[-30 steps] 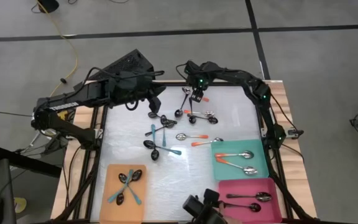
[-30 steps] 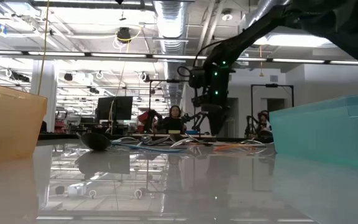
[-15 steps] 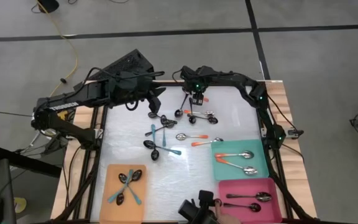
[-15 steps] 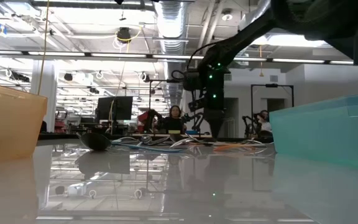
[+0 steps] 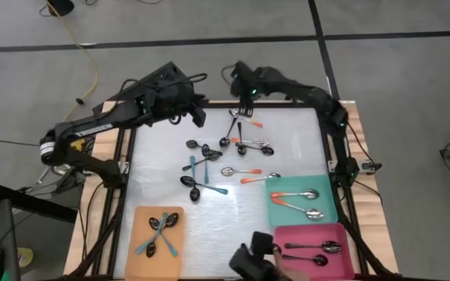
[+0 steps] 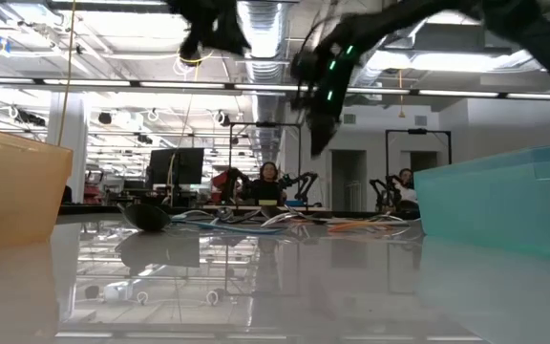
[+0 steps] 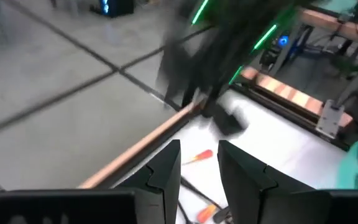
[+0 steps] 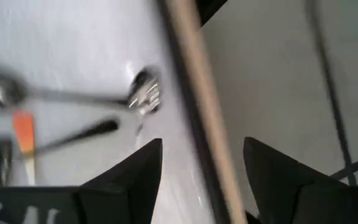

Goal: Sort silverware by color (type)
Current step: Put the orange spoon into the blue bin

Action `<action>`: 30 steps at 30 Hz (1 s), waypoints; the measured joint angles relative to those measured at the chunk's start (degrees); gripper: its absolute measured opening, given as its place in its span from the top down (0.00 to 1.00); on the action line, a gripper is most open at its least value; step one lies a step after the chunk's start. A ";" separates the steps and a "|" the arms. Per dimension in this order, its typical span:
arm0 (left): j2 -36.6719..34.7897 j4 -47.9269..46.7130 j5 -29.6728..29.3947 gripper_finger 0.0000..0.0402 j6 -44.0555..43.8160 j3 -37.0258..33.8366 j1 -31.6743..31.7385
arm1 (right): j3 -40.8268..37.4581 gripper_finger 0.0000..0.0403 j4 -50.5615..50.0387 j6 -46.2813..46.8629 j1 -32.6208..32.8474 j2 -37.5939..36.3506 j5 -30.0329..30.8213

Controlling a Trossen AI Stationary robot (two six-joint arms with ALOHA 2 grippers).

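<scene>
Several spoons (image 5: 209, 165) with teal, orange or dark handles lie scattered on the white table top (image 5: 162, 187). My right gripper (image 5: 244, 109) hangs open above the spoons near the far edge, over a silver spoon (image 8: 143, 96) and an orange-handled one (image 5: 254, 123). In the low view my right gripper (image 6: 317, 141) is well clear of the table. My left gripper (image 5: 198, 115) is open high above the far edge of the table, near the middle, nothing between its fingers (image 7: 166, 171). It faces the orange-handled spoon (image 7: 197, 157).
Near the front edge stand an orange tray (image 5: 143, 218) with teal-handled spoons, a teal tray (image 5: 330, 204) with orange-handled spoons and a pink tray (image 5: 287, 234) with dark spoons. A dark device (image 5: 248, 261) sits at the near edge. The wooden table rim (image 8: 194, 93) runs close to my right gripper.
My right gripper has risen from just above the spoons at the far edge, still open and with nothing in it; the spoons lie as before. My left gripper has swung toward the far edge, coming nearer the right one.
</scene>
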 joint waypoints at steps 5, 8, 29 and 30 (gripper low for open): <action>0.06 9.82 9.92 0.77 -6.67 -9.01 4.22 | -1.61 0.55 3.28 13.68 -4.07 -6.83 -5.69; 0.06 11.19 14.75 0.77 -8.79 -11.39 4.81 | -6.41 0.74 8.46 22.55 -5.72 -7.73 -6.98; -0.71 16.62 18.44 0.78 -13.47 -11.64 3.42 | -40.64 1.00 67.82 67.44 -4.99 -8.16 -25.33; -0.71 17.25 18.49 0.78 -13.79 -11.64 3.36 | -40.94 1.00 68.48 68.40 -5.04 -7.24 -27.75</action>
